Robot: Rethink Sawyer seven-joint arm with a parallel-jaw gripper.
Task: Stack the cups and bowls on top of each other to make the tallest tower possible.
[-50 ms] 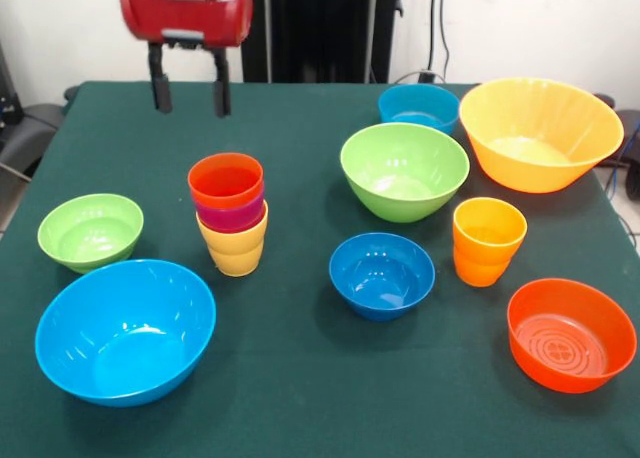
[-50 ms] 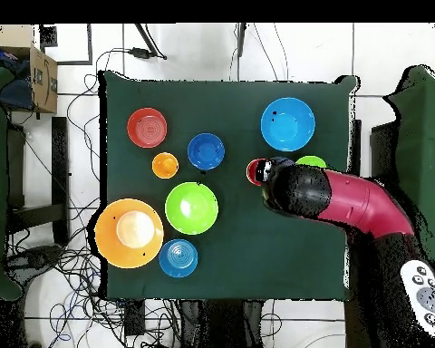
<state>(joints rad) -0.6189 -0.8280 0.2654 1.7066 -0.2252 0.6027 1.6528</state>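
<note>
The spread, empty gripper (image 1: 189,96) hung just behind the three-cup tower (image 1: 230,214), red on purple on yellow, so it probably next had to fetch the lone orange-yellow cup (image 1: 488,240) across the table.

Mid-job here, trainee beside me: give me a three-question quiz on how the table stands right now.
1. True or false: the stack of cups has a red-orange cup on top.
2. Which cup stands alone? A) purple B) orange-yellow C) yellow
3. Fill in: the gripper hangs above the table, open and holding ____.

Key: 1 true: red-orange over purple over yellow. 2 B: the orange-yellow cup stands apart, between the dark blue bowl and the orange-red bowl. 3 nothing.
</note>
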